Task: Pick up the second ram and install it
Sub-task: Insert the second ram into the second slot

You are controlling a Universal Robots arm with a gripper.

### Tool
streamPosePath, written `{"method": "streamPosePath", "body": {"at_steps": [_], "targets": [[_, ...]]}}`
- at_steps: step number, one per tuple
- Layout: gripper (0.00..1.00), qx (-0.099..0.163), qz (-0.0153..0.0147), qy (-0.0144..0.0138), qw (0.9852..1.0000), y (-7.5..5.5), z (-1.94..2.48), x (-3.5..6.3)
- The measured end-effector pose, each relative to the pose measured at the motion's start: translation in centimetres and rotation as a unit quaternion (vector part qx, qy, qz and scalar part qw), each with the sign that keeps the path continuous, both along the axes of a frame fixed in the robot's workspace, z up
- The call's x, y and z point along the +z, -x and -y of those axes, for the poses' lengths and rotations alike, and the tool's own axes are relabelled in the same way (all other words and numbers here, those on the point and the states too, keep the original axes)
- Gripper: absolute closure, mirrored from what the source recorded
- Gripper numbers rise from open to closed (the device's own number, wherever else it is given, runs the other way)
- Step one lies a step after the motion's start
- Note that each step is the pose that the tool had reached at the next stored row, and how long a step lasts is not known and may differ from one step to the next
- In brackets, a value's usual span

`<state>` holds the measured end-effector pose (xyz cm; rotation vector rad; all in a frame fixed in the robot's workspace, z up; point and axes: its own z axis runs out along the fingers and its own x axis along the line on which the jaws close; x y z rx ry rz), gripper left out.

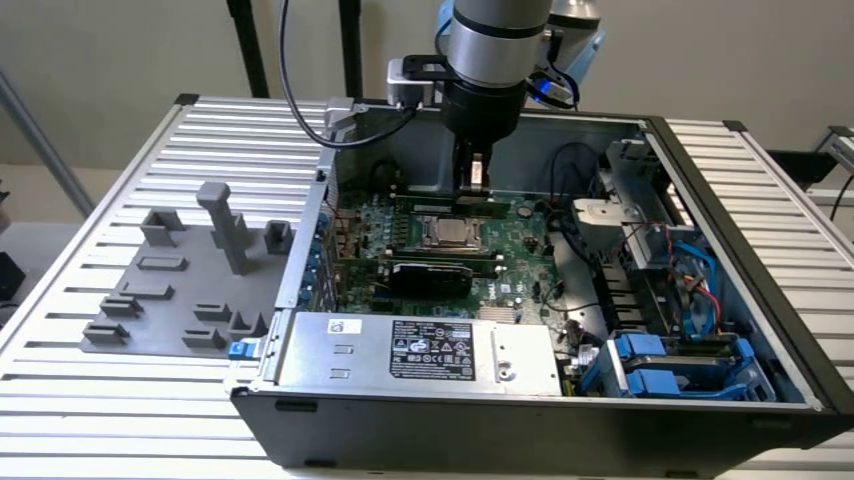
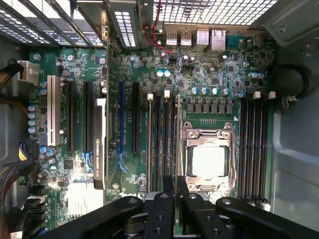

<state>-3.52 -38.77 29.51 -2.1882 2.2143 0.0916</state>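
My gripper [image 1: 471, 183] reaches straight down into the open computer case [image 1: 747, 250], above the memory slots on the near side of the CPU socket [image 1: 447, 233]. Its fingers are pressed together on the top edge of the second ram [image 1: 451, 207], a slim dark-green stick held along the memory slots. The stick is still in the air above the slots. In the wrist view the black fingers [image 2: 168, 191] meet closely over the black memory slots [image 2: 162, 144] beside the CPU socket [image 2: 208, 159], and the gripper [image 2: 175, 190] hides the slots' near ends.
A grey fixture plate [image 1: 174, 290] with upright blocks lies on the slatted table at the exterior view's left. Inside the case are a power supply [image 1: 427, 350], blue drive bays [image 1: 667, 365], loose cables [image 1: 661, 250] and another bank of slots [image 2: 251, 144].
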Motion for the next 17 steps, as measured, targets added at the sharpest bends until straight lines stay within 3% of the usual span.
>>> {"method": "streamPosePath", "body": {"at_steps": [10, 17], "targets": [[0.86, 0.0, 0.0, 0.0, 1.0, 0.0, 0.0, -0.02], [0.86, 0.0, 0.0, 0.0, 1.0, 0.0, 0.0, -1.22]]}}
